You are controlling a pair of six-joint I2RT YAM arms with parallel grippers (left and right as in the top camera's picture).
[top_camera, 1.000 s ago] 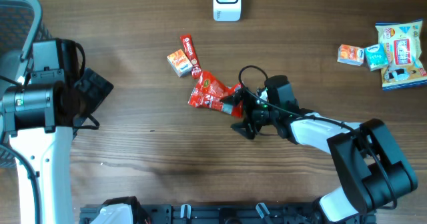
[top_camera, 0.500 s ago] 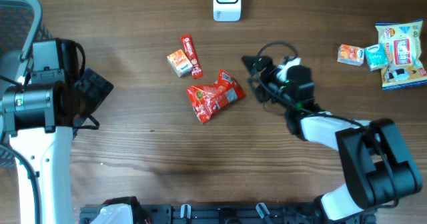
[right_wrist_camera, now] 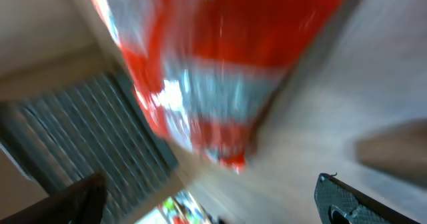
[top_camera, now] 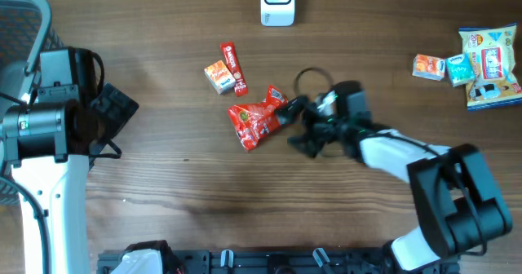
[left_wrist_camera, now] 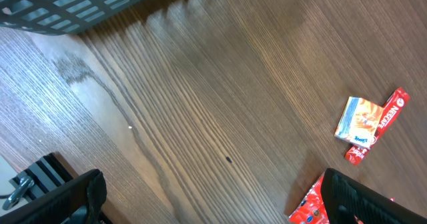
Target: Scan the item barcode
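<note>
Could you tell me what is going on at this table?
The right gripper stands open at the edge of the crinkly red foil snack bag at mid-table, not gripping it. The left gripper is open off to the side, holding nothing. The white box-shaped scanner sits at the far edge, with nothing presented to it.

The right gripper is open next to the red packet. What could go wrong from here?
1. The red packet lies flat, and the open right gripper is at its edge: the fingers may push it toward the orange box instead of gripping it.
2. The right wrist view is blurred, so aiming may be poor.
3. The barcode may face away from the white scanner.
</note>
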